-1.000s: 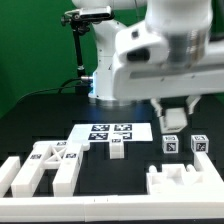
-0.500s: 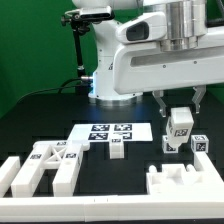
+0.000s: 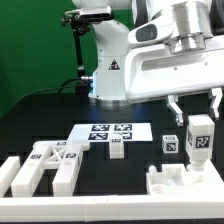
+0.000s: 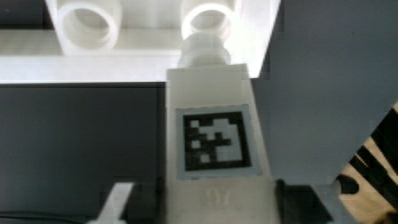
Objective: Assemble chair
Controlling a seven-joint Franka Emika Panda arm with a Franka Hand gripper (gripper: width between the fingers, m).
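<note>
No words, brand names or numbers can be read anywhere. The main markings are black-and-white square tags: coded patterns, not letters.

One tag (image 3: 199, 141) sits on the near face of the upright block (image 3: 198, 126). The wrist view shows it larger, as white pixel shapes in a black square with a white border.

A similar tag faces forward on the cube (image 3: 171, 146) just beside that block. The marker board (image 3: 84, 131) carries several tags in rows. The small block (image 3: 117, 150) in front of it has one on top. The frame (image 3: 40, 172) at the exterior view's left bears a few on its upper faces.

A small dark triangle mark (image 3: 112, 67) shows on the arm base (image 3: 108, 85), too small to read.
</note>
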